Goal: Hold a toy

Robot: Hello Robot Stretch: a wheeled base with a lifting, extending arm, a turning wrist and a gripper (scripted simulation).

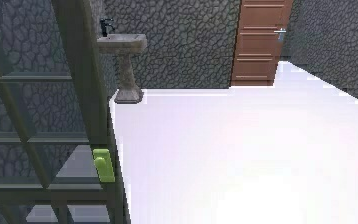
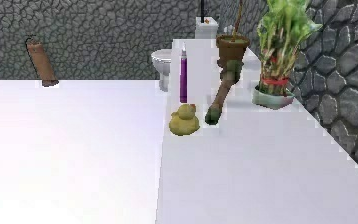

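Yellow duck toy [image 2: 184, 120] on white ledge [image 2: 249, 165] near 1 purple bottle [image 2: 184, 72]; gripper fingers' state untellable.

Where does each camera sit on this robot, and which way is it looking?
Forward view: on the robot, looking ahead and somewhat down at a pedestal sink, a wooden door and white floor; own body: none.
Arm side view: on the body, looking sideways at a yellow duck toy, a toilet and potted plant; own body: none.
Shared: dark stone walls and white floor.
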